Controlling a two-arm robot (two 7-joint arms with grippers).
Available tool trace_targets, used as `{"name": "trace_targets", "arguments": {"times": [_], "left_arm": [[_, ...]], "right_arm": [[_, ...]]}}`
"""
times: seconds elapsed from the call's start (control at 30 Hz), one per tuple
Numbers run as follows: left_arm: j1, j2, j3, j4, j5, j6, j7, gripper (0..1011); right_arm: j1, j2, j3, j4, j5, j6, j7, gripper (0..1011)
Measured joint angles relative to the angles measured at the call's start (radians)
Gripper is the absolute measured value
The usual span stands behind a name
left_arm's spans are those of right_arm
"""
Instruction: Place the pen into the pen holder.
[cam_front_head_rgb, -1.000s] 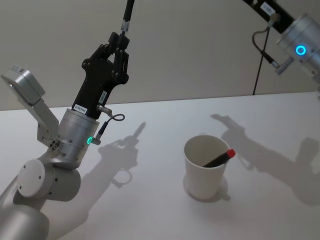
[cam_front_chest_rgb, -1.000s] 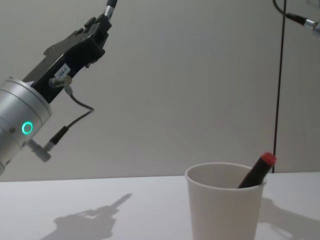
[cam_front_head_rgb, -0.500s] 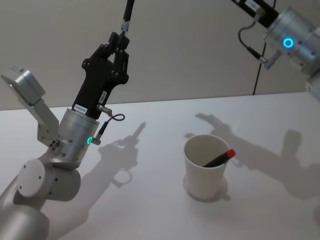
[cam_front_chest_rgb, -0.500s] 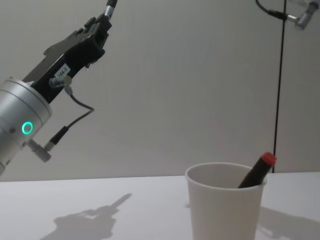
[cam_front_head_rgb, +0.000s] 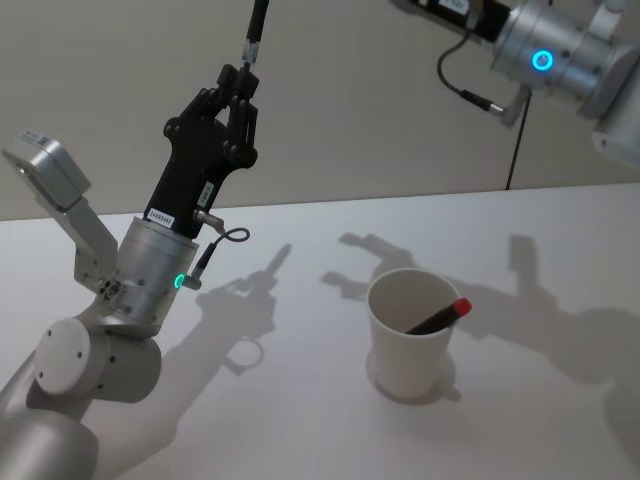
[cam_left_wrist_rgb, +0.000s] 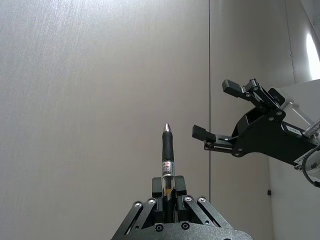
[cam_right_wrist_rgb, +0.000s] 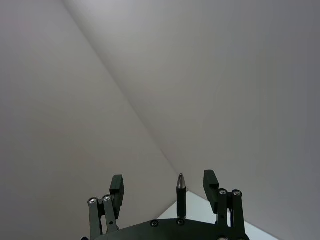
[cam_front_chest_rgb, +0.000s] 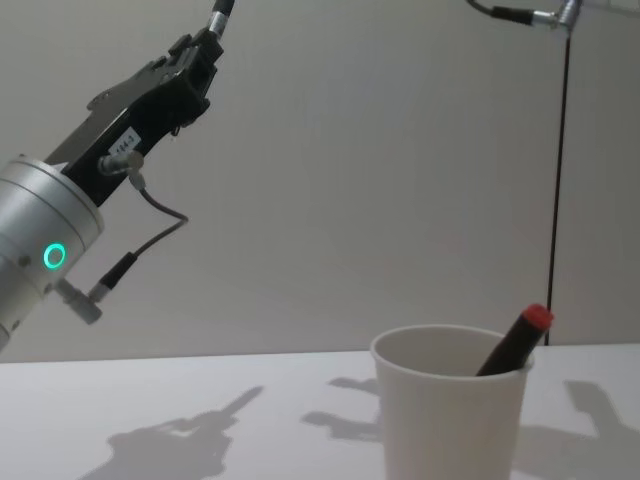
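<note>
My left gripper (cam_front_head_rgb: 241, 82) is raised high at the left, shut on a black pen (cam_front_head_rgb: 257, 25) that points upward; the left wrist view shows the pen (cam_left_wrist_rgb: 167, 150) standing out of the closed fingers. The pen holder, a white paper cup (cam_front_head_rgb: 408, 340), stands on the table right of centre, well below that pen. A black pen with a red cap (cam_front_head_rgb: 441, 317) leans inside it. My right gripper (cam_left_wrist_rgb: 216, 109) is open and empty, up in the air beside the held pen. In the right wrist view its fingers (cam_right_wrist_rgb: 116, 184) frame the pen's tip (cam_right_wrist_rgb: 180, 192).
The white table (cam_front_head_rgb: 300, 420) carries the cup and the arms' shadows. My right arm (cam_front_head_rgb: 545, 58) crosses the top right of the head view. A thin dark seam runs down the wall behind.
My right arm has swung left across the top of the view, and its shadow has slid left up to the cup. The left arm and its pen have not moved.
</note>
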Motion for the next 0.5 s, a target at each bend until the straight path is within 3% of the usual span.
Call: {"name": "trace_targets", "arguments": {"times": [0.2,0.5], "left_arm": [[0.0,0.0,0.0,0.0,0.0,0.0,0.0,150],[0.0,0.0,0.0,0.0,0.0,0.0,0.0,150]], "right_arm": [[0.028,-0.011,-0.014,0.029,0.0,0.085,0.0,1002],[0.056,-0.026,-0.037,0.08,-0.031,0.117,0.003,1002]]}}
